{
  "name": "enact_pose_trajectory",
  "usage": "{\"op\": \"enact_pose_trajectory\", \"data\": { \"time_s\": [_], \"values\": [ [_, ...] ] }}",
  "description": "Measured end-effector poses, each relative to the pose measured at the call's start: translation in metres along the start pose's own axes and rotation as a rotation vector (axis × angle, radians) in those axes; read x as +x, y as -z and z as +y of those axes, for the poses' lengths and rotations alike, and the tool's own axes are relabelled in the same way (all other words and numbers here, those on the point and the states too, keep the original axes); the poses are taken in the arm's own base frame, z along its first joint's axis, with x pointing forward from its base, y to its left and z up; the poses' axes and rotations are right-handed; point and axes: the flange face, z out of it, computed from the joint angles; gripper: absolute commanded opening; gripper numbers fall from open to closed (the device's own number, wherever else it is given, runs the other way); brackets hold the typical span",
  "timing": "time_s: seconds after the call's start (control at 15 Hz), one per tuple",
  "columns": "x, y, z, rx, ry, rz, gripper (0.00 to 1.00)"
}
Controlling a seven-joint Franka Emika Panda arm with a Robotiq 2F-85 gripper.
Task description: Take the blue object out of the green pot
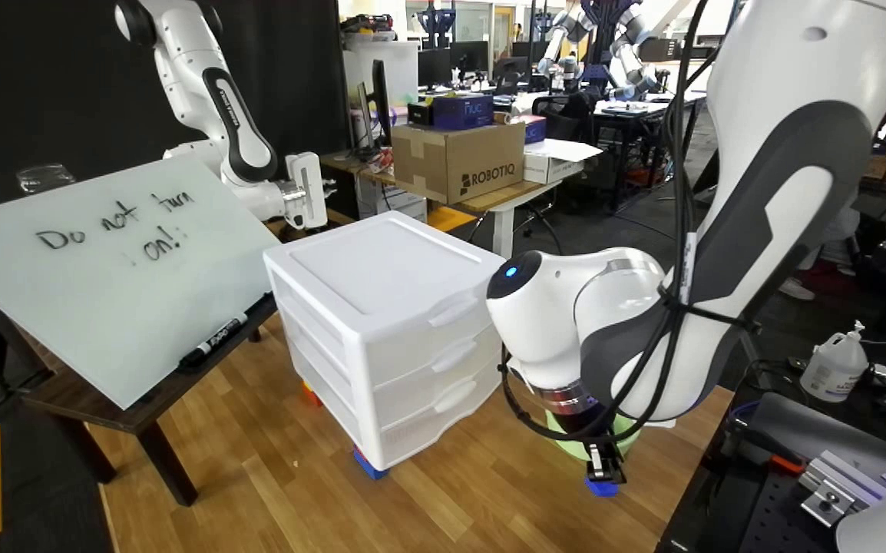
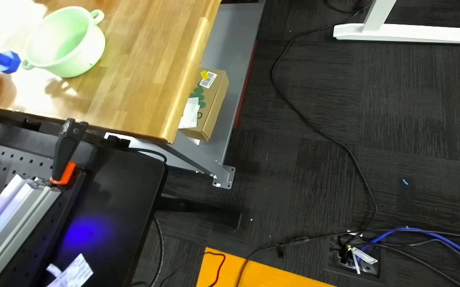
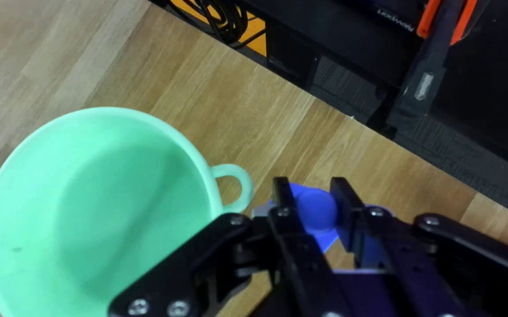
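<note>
Blue object [image 3: 318,212] is out of the green pot [image 2: 84,56], just beside one of its handles; wrist view shows wood between the two. Both are near the edge of the wooden table [image 2: 142,87] that faces the black bench [image 2: 122,191]. In an exterior view the pot is nearer the table corner; the object is on the pot's far side from that corner.

Axis: rounded knob at one end, wider faceted end at the other. Knob up, wide end down, long axis roughly vertical, in line with the fingers. Slight tilt, can't tell. The wide end hangs clear above the wood.

Jaws: gripper [image 3: 311,198] points down, fingers parted only as far as the knob between them, a fingertip against each side. It's pinching the knob, wide end sticking out below the tips.

Pot is upright, mouth up. White drawer unit [image 1: 397,338] is on the same table, farther in from the bench edge.
</note>
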Motion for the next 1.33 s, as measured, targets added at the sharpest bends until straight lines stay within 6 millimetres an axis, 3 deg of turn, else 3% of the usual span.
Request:
{"op": "enact_pose_trajectory", "data": {
  "time_s": [0.53,0.6,0.73,0.87,1.27,1.33],
  "values": [
    [0.037,-0.005,-0.008,-0.020,0.100,-0.099,0.07],
    [0.039,-0.005,-0.008,-0.019,0.105,-0.106,0.10],
    [0.042,-0.006,-0.007,-0.017,0.109,-0.115,0.53],
    [0.044,-0.007,-0.005,-0.015,0.111,-0.128,0.57],
    [0.044,-0.009,0.002,-0.010,0.098,-0.150,0.97],
    [0.044,-0.009,0.002,-0.010,0.098,-0.151,0.99]
  ]
}}
